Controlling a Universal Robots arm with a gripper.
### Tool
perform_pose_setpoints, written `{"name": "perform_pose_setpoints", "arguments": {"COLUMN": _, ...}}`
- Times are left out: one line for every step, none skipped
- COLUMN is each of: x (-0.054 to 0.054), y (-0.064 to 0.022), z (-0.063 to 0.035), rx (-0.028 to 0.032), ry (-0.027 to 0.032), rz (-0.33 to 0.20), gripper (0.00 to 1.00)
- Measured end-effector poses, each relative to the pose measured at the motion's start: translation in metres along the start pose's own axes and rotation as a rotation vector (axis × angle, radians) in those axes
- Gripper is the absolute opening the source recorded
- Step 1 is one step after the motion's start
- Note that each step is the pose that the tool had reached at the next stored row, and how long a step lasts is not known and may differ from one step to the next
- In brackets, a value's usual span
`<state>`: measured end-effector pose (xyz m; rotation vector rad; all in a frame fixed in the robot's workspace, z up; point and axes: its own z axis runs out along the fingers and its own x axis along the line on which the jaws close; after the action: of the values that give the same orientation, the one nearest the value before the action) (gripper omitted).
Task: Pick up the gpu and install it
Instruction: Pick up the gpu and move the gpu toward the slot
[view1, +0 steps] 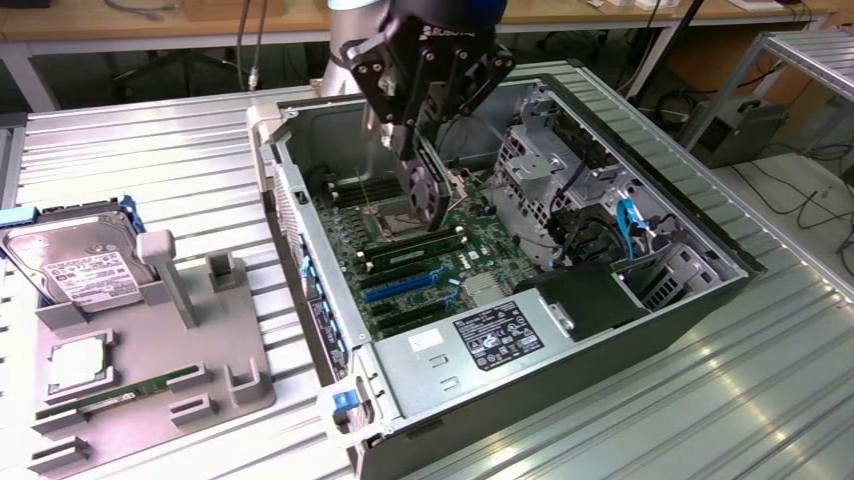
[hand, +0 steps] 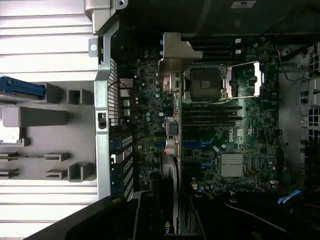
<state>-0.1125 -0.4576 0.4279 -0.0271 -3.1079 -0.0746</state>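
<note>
One ribbed metal table (view1: 694, 420) carries a grey fixture tray (view1: 134, 375) at eight o'clock in the exterior view, open PC case (view1: 561, 395) at centre; power supply label (view1: 497, 335) unreadable. At twelve o'clock the gripper (view1: 416, 150) points down, clamped on the gpu (view1: 430, 195), held edge-down over the motherboard (view1: 414, 282).

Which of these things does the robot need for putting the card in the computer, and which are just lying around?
For the job:
- end effector, gripping the gpu
- open computer case, right below the gpu

Just lying about:
- hard drive
- memory stick
- square silver chip
- grey holder they all sit on
</note>
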Motion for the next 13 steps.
{"name": "perform_pose_setpoints", "arguments": {"x": -0.006, "y": 0.0028, "z": 0.0022, "rx": 0.0001, "ry": 0.0003, "rz": 0.0, "gripper": 0.26}}
{"name": "perform_pose_setpoints", "arguments": {"x": -0.011, "y": 0.0052, "z": 0.0042, "rx": 0.0001, "ry": 0.0006, "rz": 0.0, "gripper": 0.26}}
{"name": "perform_pose_setpoints", "arguments": {"x": -0.015, "y": 0.0074, "z": 0.006, "rx": 0.0001, "ry": 0.0008, "rz": 0.0, "gripper": 0.26}}
{"name": "perform_pose_setpoints", "arguments": {"x": -0.02, "y": 0.0091, "z": 0.0077, "rx": 0.0002, "ry": 0.0011, "rz": 0.0, "gripper": 0.26}}
{"name": "perform_pose_setpoints", "arguments": {"x": -0.026, "y": 0.0102, "z": 0.0101, "rx": 0.0003, "ry": 0.0013, "rz": 0.0, "gripper": 0.26}}
{"name": "perform_pose_setpoints", "arguments": {"x": -0.031, "y": 0.0105, "z": 0.0119, "rx": 0.0012, "ry": 0.0012, "rz": 0.0, "gripper": 0.26}}
{"name": "perform_pose_setpoints", "arguments": {"x": -0.035, "y": 0.0106, "z": 0.0136, "rx": 0.0029, "ry": 0.0013, "rz": -0.001, "gripper": 0.26}}
{"name": "perform_pose_setpoints", "arguments": {"x": -0.039, "y": 0.0106, "z": 0.0156, "rx": 0.0044, "ry": 0.0014, "rz": -0.003, "gripper": 0.26}}
{"name": "perform_pose_setpoints", "arguments": {"x": -0.041, "y": 0.0105, "z": 0.0173, "rx": 0.0044, "ry": 0.0014, "rz": -0.005, "gripper": 0.26}}
{"name": "perform_pose_setpoints", "arguments": {"x": -0.042, "y": 0.0104, "z": 0.0193, "rx": 0.0046, "ry": 0.0013, "rz": -0.006, "gripper": 0.26}}
{"name": "perform_pose_setpoints", "arguments": {"x": -0.042, "y": 0.0105, "z": 0.0194, "rx": 0.0049, "ry": 0.0016, "rz": -0.006, "gripper": 0.26}}
{"name": "perform_pose_setpoints", "arguments": {"x": -0.042, "y": 0.0105, "z": 0.0194, "rx": 0.0048, "ry": 0.0016, "rz": -0.006, "gripper": 0.26}}
{"name": "perform_pose_setpoints", "arguments": {"x": -0.042, "y": 0.0105, "z": 0.0194, "rx": 0.0048, "ry": 0.0017, "rz": -0.006, "gripper": 0.26}}
